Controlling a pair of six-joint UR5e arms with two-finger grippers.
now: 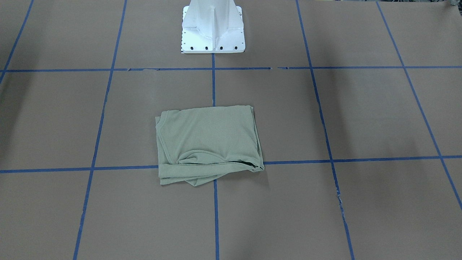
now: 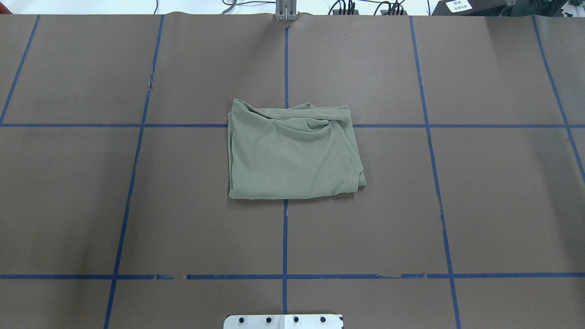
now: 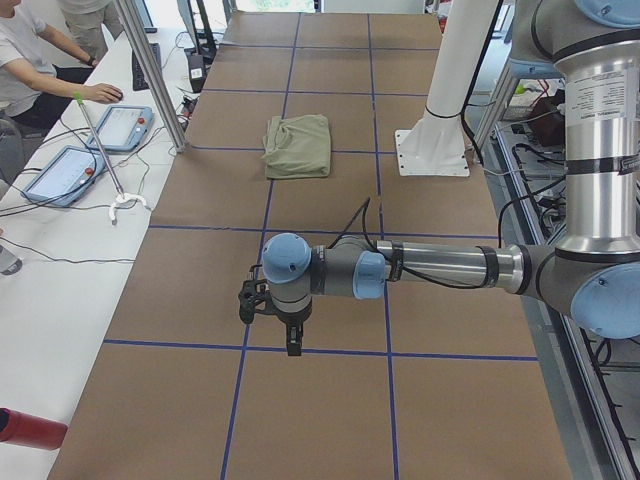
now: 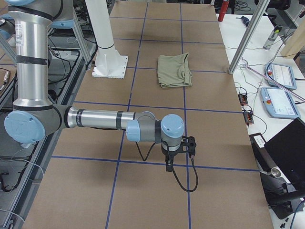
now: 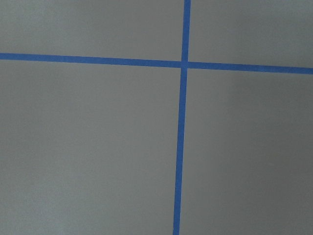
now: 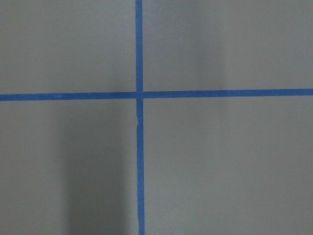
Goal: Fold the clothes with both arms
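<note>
The pale sage-green shirt (image 1: 209, 141) lies folded into a compact rectangle at the middle of the table, with wrinkled edges on its far side from the robot (image 2: 292, 153). It also shows in the side views (image 3: 298, 145) (image 4: 175, 70). Neither arm touches it. My left gripper (image 3: 292, 342) hangs over bare table far to my left of the shirt, pointing down. My right gripper (image 4: 168, 164) hangs over bare table far to my right. Both show only in the side views, so I cannot tell whether they are open or shut. The wrist views show only brown paper and blue tape.
The table is covered in brown paper (image 2: 137, 205) with a blue tape grid. The white pedestal base (image 1: 213, 36) stands at the robot's edge. A side bench holds teach pendants (image 3: 60, 175) (image 4: 281, 76), cables and an aluminium post (image 3: 150, 70). A person (image 3: 30, 60) sits there.
</note>
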